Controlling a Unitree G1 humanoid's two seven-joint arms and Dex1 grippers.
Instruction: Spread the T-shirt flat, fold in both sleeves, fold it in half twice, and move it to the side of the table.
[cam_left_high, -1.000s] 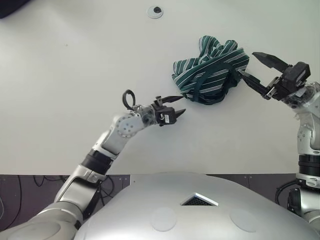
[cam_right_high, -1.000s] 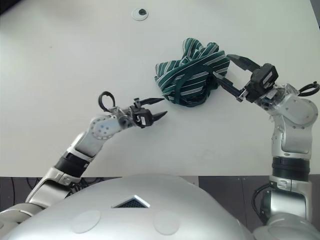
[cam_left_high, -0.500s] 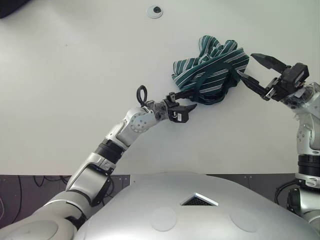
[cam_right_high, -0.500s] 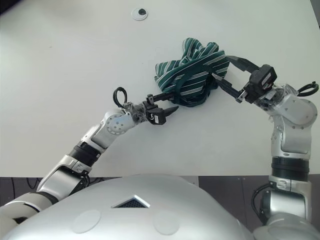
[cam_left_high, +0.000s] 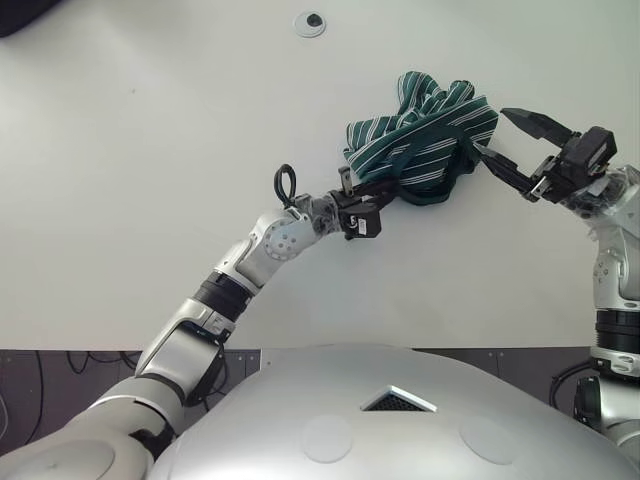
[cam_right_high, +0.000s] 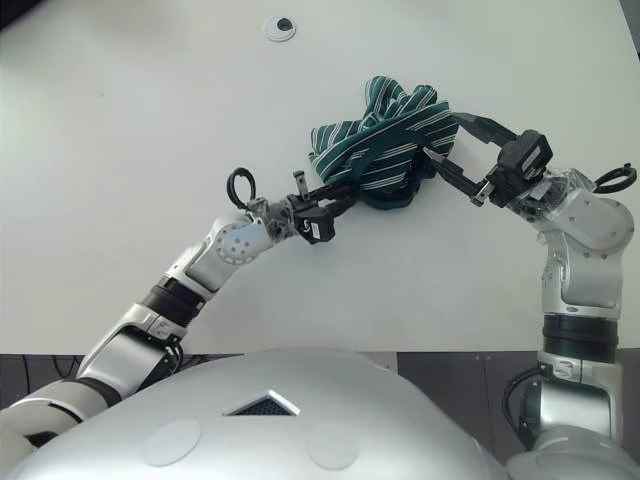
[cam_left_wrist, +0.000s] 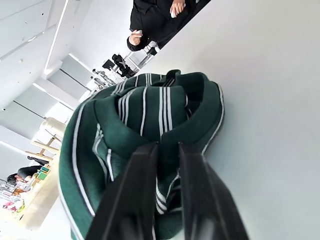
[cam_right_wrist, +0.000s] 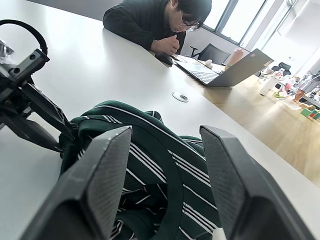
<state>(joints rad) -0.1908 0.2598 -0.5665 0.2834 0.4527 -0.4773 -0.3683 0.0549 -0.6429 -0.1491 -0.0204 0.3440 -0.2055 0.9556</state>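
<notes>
readable text: none | labels: none | numbers: none

right hand (cam_right_wrist: 165, 129): fingers spread wide, T-shirt seen between them
T-shirt (cam_right_wrist: 160, 172): green striped, bunched on worktop (cam_right_wrist: 75, 65)
left hand (cam_right_wrist: 64, 141): pinching T-shirt's edge
grommet (cam_right_wrist: 180, 96): round, beyond T-shirt
laptop (cam_right_wrist: 225, 70): open, far side

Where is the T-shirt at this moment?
In the head views, the T-shirt lies bunched on the table, right of centre, between the left gripper and the right gripper.
</notes>
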